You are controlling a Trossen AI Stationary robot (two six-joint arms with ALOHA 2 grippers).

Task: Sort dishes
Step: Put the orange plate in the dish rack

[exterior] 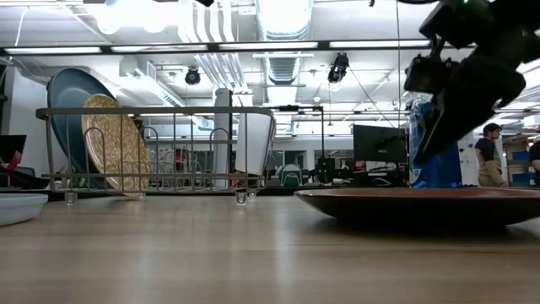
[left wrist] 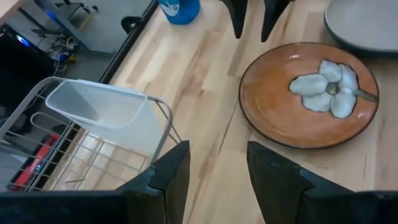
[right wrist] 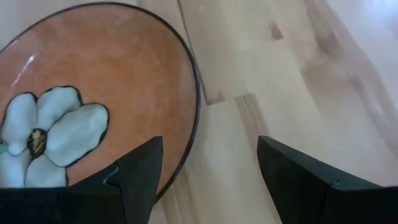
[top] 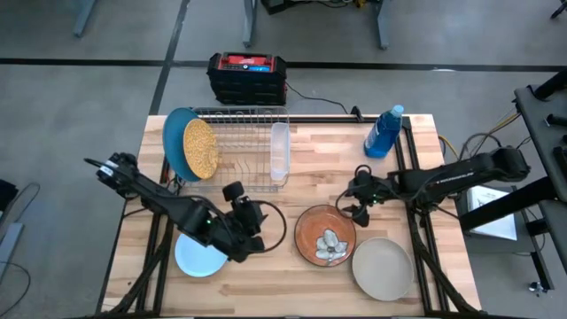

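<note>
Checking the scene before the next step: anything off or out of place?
Nothing spilled or broken. The clear plastic container sits upright in the dish rack. The mid-blue plate and gold speckled plate stand in the rack; the orange flower plate, beige-grey plate and pale blue plate lie flat on the table.

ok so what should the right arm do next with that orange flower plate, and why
Probably lower the right gripper a little onto the orange flower plate's near rim. Its open fingers already straddle that edge, above the plate lying flat on the table; the rack has free slots.
</note>
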